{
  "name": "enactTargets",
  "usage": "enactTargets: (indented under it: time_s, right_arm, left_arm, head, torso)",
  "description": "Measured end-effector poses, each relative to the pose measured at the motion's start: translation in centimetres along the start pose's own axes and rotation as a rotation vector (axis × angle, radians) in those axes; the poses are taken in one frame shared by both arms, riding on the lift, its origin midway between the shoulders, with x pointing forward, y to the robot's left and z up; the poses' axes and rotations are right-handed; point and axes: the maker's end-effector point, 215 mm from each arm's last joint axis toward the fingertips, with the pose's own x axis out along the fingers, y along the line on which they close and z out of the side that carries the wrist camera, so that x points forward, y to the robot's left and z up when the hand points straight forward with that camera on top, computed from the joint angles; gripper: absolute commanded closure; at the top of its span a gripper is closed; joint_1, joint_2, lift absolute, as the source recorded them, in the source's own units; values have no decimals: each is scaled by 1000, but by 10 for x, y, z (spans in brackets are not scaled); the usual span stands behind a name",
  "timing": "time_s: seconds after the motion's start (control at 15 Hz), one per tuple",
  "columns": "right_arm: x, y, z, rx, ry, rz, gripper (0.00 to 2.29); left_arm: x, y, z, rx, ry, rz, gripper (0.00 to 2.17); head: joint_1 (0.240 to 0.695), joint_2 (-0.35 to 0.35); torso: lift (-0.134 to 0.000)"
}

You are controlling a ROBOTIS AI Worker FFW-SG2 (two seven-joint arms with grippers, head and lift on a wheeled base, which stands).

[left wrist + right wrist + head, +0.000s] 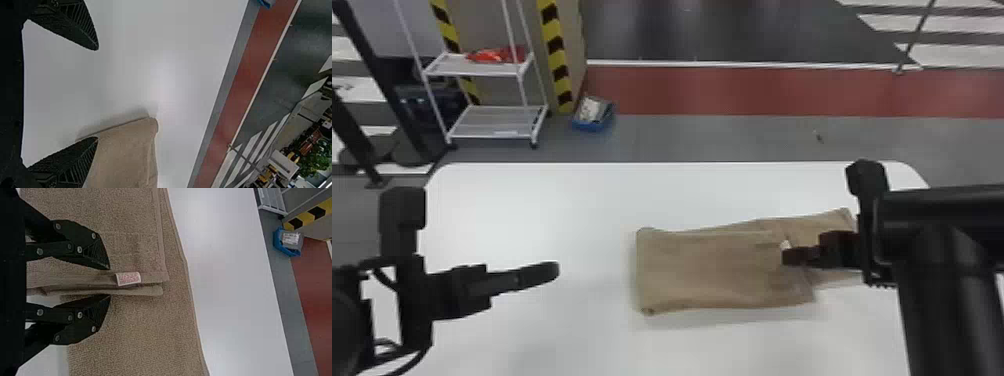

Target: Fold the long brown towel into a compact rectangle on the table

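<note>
Towel [712,265]: brown, on the white tabletop [532,200], right of centre in the head view. Partly folded; a layered section lies toward the robot's left, and a further stretch runs out from under it toward the right. That stretch is partly covered by the right gripper [784,256] and the right arm [947,215], so its far end cannot be made out in full. Number of layers: cannot tell.

Left gripper [549,270]: over the tabletop, to the left of the towel and apart from it in the head view. In the left wrist view, its fingers stand wide apart with nothing between them; released. One finger overlaps the towel in that view, hiding part of it, and the towel is cut off by the view's edge.

Right gripper [110,282]: fingers parted, not clenched. The layered edge of the towel lines up with the gap between them, with a small white label [128,278] just beyond the tips. Whether either finger touches the cloth: cannot tell. The towel runs past the edges of this view, and the fingers cover part of it.

Behind the tabletop: blue bin [593,125] on the floor, contents unclear; white rack [482,135] with a red-orange item [494,55], shape indistinct.
</note>
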Motion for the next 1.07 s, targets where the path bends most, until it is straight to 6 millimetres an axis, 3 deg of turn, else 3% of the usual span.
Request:
enactTargets:
  time_s: [0.13, 0.2, 0.33, 0.4, 1.07]
  right_arm:
    - [1, 0, -1, -1, 4, -2, 799]
    - [1, 0, -2, -2, 7, -3, 1038]
    - [2, 0, -2, -3, 9, -5, 1058]
    - [2, 0, -2, -3, 9, -4, 1180]
    - [-7, 0, 13, 44, -39, 48, 1291]
  left_arm:
    - [0, 1, -1, -4, 3, 0, 66]
    - [1, 2, -2, -6, 4, -1, 66]
    - [1, 2, -3, -7, 6, -1, 66]
    - [1, 2, -3, -7, 6, -1, 66]
    - [-1, 9, -3, -17, 7, 4, 66]
  head:
    - [695, -8]
    - [695, -7]
    - [695, -8]
    - [695, -7]
    - [695, -3]
  torso:
    - [-125]
    - [-125]
    - [-125]
    - [-125]
    - [-125]
